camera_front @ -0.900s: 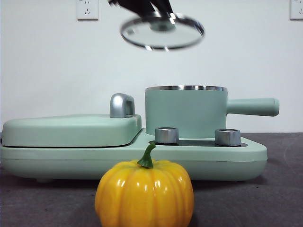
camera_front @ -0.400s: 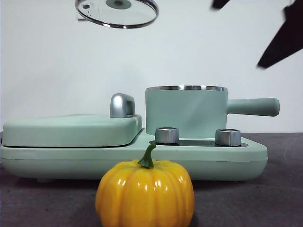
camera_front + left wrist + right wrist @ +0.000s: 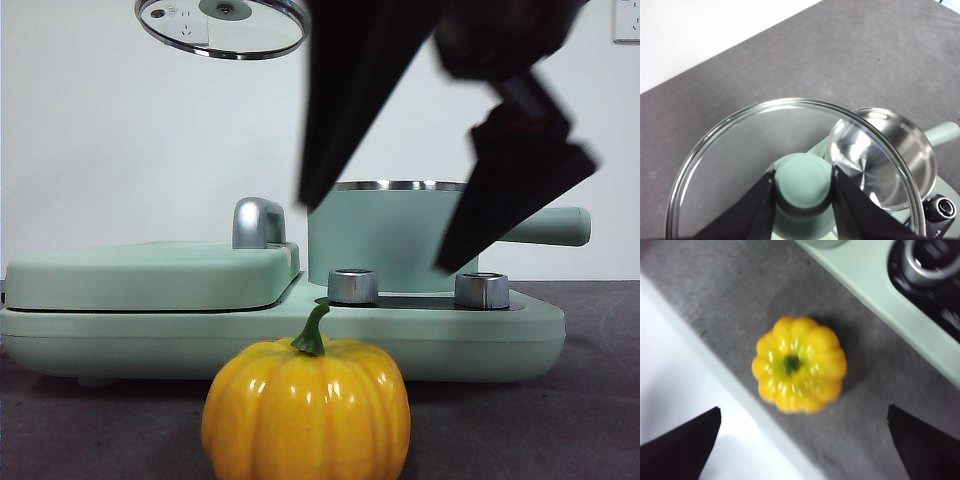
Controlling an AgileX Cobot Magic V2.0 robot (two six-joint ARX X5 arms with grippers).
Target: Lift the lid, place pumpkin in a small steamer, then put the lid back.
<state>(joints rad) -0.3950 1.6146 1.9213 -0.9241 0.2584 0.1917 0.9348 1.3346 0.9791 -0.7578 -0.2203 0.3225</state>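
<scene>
The glass lid [image 3: 222,28] hangs high at the upper left of the front view. My left gripper [image 3: 803,186] is shut on the lid's mint-green knob [image 3: 803,180]. The small steamer [image 3: 400,240] stands open on the base, and its steel inside [image 3: 885,160] shows through the lid [image 3: 730,155]. The yellow-orange pumpkin [image 3: 306,410] sits on the grey table in front of the base. My right gripper [image 3: 372,238] is open, dark and blurred, in front of the steamer and above the pumpkin. In the right wrist view the pumpkin [image 3: 799,365] lies between the spread jaws of the right gripper [image 3: 804,410], untouched.
The large flat mint-green cover [image 3: 150,272] with its chrome handle [image 3: 258,222] lies left of the steamer. Two steel knobs [image 3: 352,286] [image 3: 481,290] stand on the base [image 3: 120,335]. The steamer's long handle [image 3: 560,225] points right. A white surface [image 3: 685,390] borders the grey table near the pumpkin.
The lid has moved left and stays high. My right gripper has come down from the upper right to the middle, in front of the steamer. The pumpkin has not moved.
</scene>
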